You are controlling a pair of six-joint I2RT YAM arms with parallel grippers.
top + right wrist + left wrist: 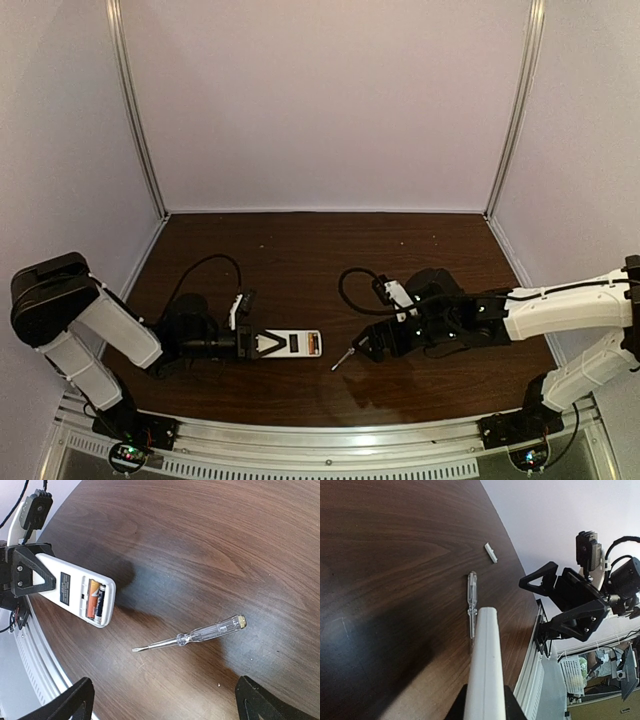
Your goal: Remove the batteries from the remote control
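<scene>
Our left gripper clamps the remote control, left of frame; the right gripper gapes. Prying the batteries could twist it loose

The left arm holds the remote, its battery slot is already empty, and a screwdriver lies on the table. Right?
Not empty. The right wrist view shows both batteries lying in the open slot of the remote control, held by the left end effector; the screwdriver does lie on the table.

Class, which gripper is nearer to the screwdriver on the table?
Right. The right gripper is open with the screwdriver just ahead of its fingers; the left gripper is farther off, shut on the remote.
</scene>
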